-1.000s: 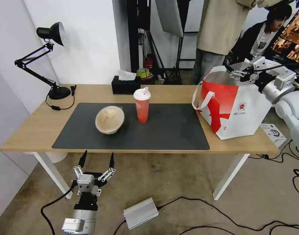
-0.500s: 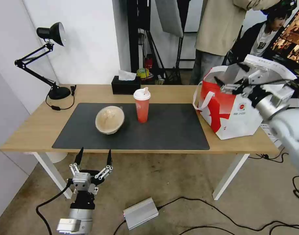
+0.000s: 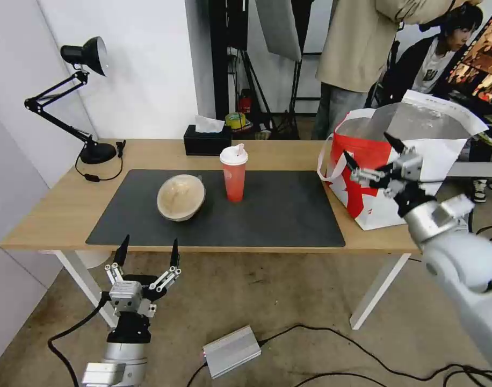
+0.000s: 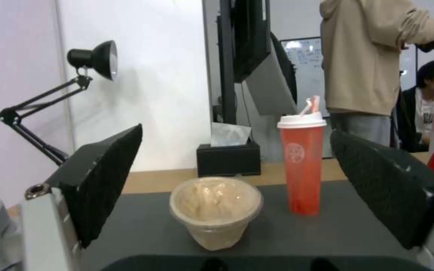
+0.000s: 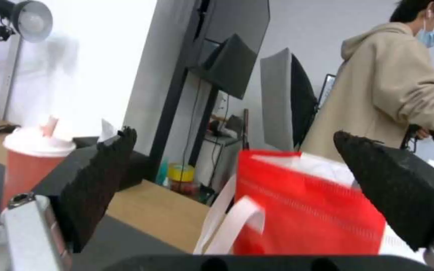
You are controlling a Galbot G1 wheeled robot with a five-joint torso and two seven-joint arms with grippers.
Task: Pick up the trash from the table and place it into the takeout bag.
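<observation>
A tan round bowl (image 3: 181, 196) lies on the dark mat of the table (image 3: 52, 212), with a red drink cup (image 3: 233, 173) with a white lid standing just right of it. In the left wrist view the bowl (image 4: 216, 211) and cup (image 4: 303, 163) sit ahead between the fingers. The red-and-white takeout bag (image 3: 396, 166) stands open at the table's right end. My right gripper (image 3: 372, 157) hangs open in front of the bag's near side; its wrist view has the bag (image 5: 307, 214) close ahead. My left gripper (image 3: 146, 253) is open, in front of the table's front edge.
A black tissue box (image 3: 207, 141) sits at the table's back edge and a black desk lamp (image 3: 79, 97) at the back left. On the floor lie a silver box (image 3: 231, 350) and cables. People stand behind the bag.
My right gripper has drawn back from over the bag's mouth, down and toward me. The bag's far flap now stands up. My left gripper has risen slightly.
</observation>
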